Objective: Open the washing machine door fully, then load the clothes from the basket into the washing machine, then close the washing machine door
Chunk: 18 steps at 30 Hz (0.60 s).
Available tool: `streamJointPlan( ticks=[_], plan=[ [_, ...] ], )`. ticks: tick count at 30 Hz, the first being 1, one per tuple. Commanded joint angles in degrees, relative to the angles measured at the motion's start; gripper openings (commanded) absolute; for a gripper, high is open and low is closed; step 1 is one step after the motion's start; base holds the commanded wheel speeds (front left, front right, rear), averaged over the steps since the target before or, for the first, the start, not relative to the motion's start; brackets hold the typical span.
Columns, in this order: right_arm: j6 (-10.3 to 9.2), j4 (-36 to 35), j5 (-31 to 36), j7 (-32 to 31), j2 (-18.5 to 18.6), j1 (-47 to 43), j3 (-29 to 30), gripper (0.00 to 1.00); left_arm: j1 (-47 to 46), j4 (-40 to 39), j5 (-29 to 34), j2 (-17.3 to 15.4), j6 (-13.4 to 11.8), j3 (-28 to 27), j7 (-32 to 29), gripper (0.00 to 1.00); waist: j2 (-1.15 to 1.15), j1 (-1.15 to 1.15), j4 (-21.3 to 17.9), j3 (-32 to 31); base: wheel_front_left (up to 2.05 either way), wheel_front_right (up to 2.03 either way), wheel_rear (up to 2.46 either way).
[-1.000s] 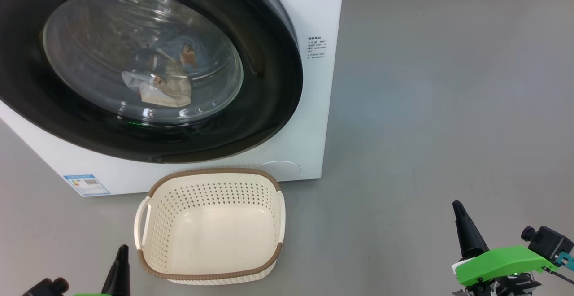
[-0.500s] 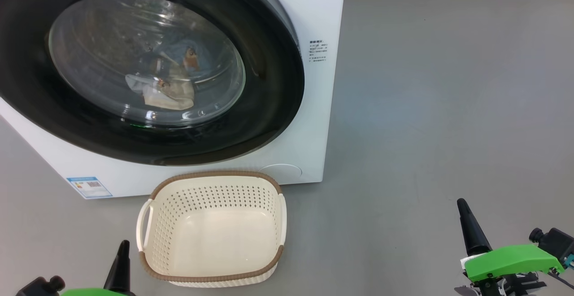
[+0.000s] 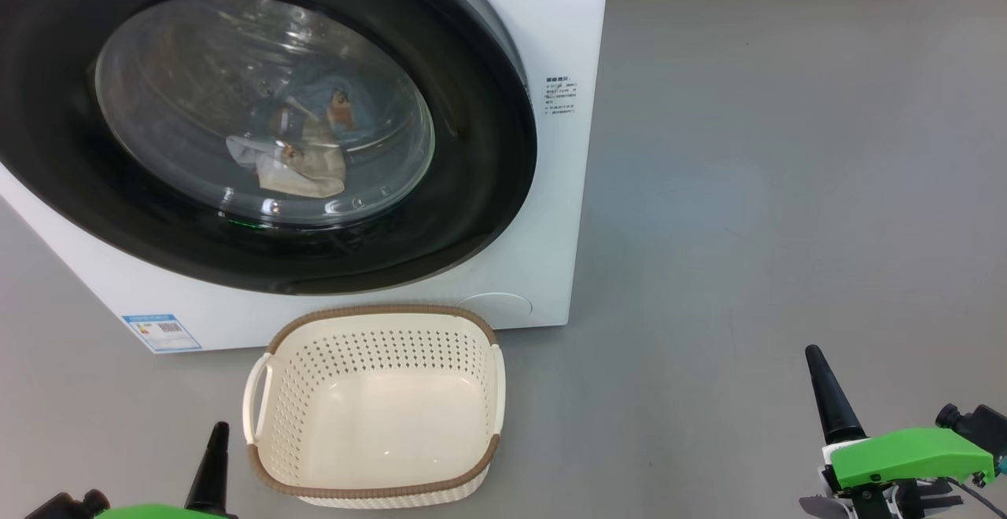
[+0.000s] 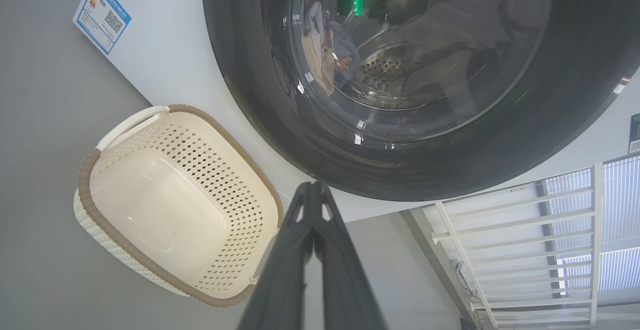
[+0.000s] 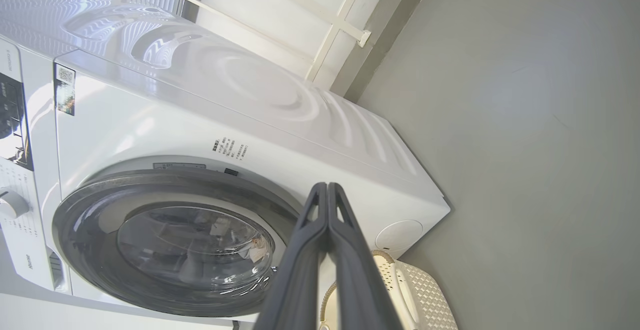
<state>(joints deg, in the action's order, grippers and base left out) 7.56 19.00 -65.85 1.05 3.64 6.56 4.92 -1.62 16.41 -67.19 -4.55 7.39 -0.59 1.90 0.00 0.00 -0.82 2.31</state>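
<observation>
- Left gripper (image 3: 216,436): fingers pressed together, empty.
- Washing machine door (image 3: 260,267): shut. Rigid, probably heavy, glossy rim likely slick. Take its edge, not glass.
- Clothes (image 3: 303,161): inside drum, behind glass. Soft, light.
- Basket (image 3: 378,311): on floor, empty. Stiff, light.
- Right gripper (image 3: 818,369): closed, empty.

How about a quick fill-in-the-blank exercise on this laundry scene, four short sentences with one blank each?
1. The door of the washing machine is ____.
2. The basket in front of it is ____.
3. The clothes show through the door's clear ____.
4. The left gripper and the right gripper each have their two fingers pressed ____.
Missing words: closed, empty, glass, together.
</observation>
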Motion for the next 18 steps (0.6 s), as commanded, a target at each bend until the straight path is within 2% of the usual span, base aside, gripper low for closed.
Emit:
streamJointPlan(
  ticks=[1,18],
  plan=[
    [-0.03,-1.92,-2.00,-0.57,0.13,0.30,-0.34,0.00,-2.78,-1.56,-1.86,-0.72,0.06,-1.71,-0.60,0.00,0.00,0.00,0.04,-0.08,0.00,0.00,0.00],
    [-0.05,-3.00,-11.45,-3.28,-0.20,0.16,0.42,0.00,-3.56,-1.79,-11.27,-0.17,0.08,-2.85,-3.22,0.00,0.00,0.00,0.34,-0.93,0.00,0.00,0.00]
  ],
)
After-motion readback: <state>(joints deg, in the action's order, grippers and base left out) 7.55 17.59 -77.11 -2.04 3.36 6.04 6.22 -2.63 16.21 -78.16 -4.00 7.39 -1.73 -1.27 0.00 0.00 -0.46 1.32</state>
